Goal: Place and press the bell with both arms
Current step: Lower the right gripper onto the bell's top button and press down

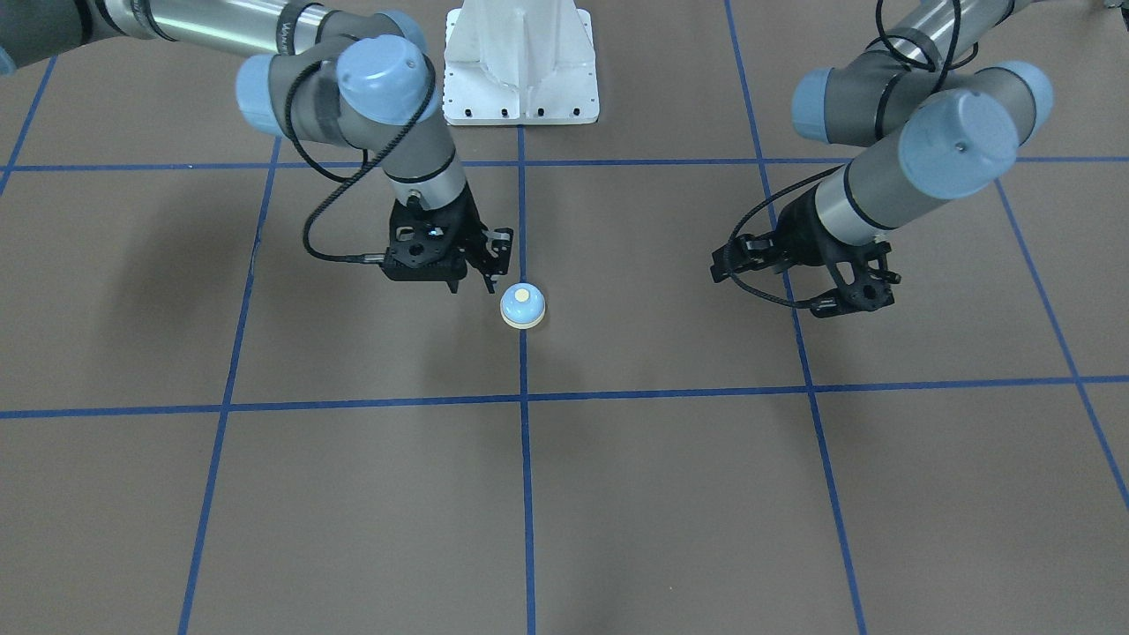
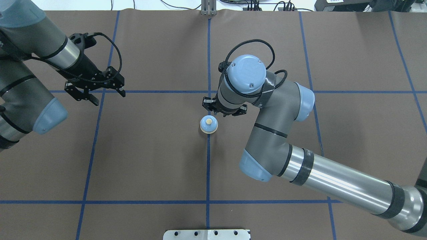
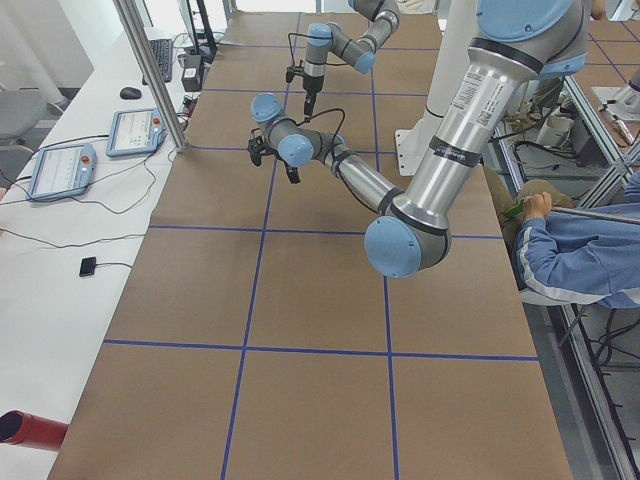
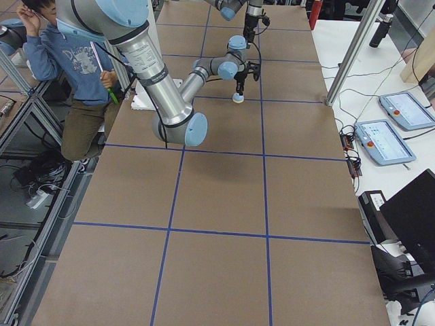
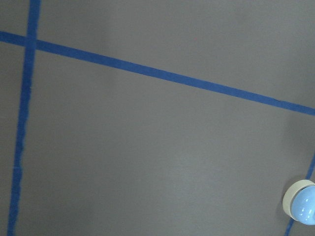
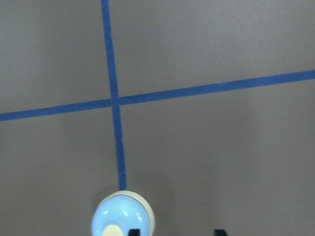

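The light-blue bell (image 1: 522, 306) with a cream base and button stands upright on a blue grid line near the table's middle; it also shows in the overhead view (image 2: 208, 124). My right gripper (image 1: 474, 284) hangs just beside it, toward my right, with its jaws open and empty. In the right wrist view its fingertips (image 6: 133, 232) stand apart, one next to the bell (image 6: 122, 216). My left gripper (image 2: 109, 98) is open and empty, about one grid square from the bell. The bell sits at the corner of the left wrist view (image 5: 301, 202).
The white bolted pedestal base (image 1: 520, 70) stands at the robot's edge of the brown table. Blue tape lines (image 2: 208, 166) form a grid. A side bench holds tablets (image 4: 384, 139). A seated person (image 4: 64, 61) is beside the table.
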